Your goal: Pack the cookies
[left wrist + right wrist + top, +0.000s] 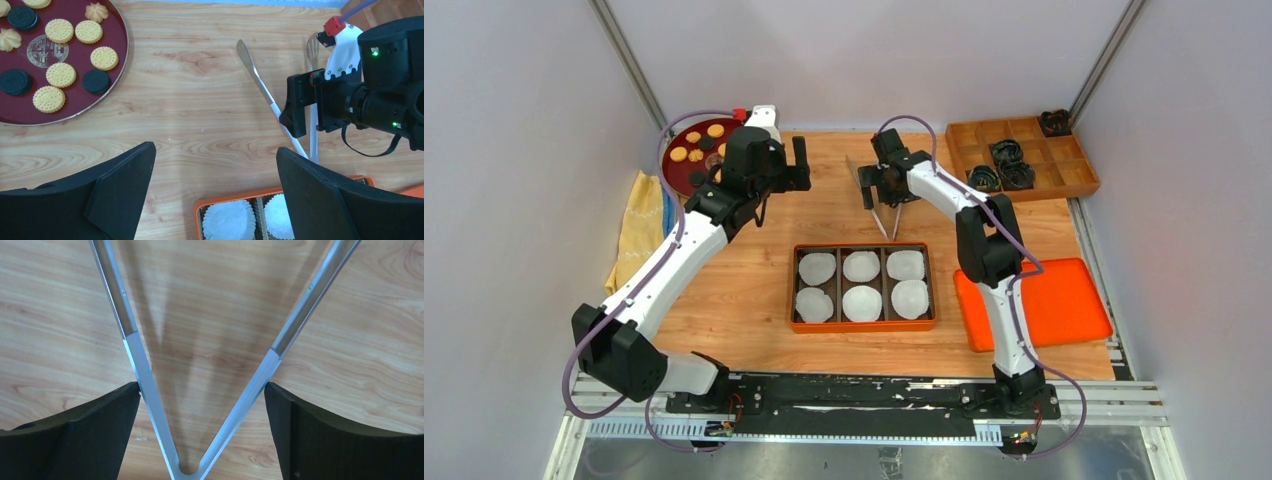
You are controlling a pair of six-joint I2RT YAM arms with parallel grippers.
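The cookies (pixel 696 145) lie on a dark red round plate (pixel 676 178) at the far left; golden round, black and flower-shaped ones show in the left wrist view (pixel 60 31) on the plate (pixel 116 55). The orange box (pixel 864 325) holds six white paper cups (pixel 861 266), all without cookies. My left gripper (pixel 796 168) is open and empty (pixel 214 165), hovering between plate and box. Metal tongs (pixel 886 222) lie spread in a V (pixel 131 347). My right gripper (pixel 882 190) is open (pixel 202 390), straddling the tongs near the hinge, fingertips at the outer sides of both arms.
An orange lid (pixel 1054 300) lies at the right of the box. A wooden compartment tray (pixel 1064 165) with black items stands at the far right. A yellow cloth (pixel 639 230) lies at the left edge. The box rim (pixel 235 196) sits well below my left fingers.
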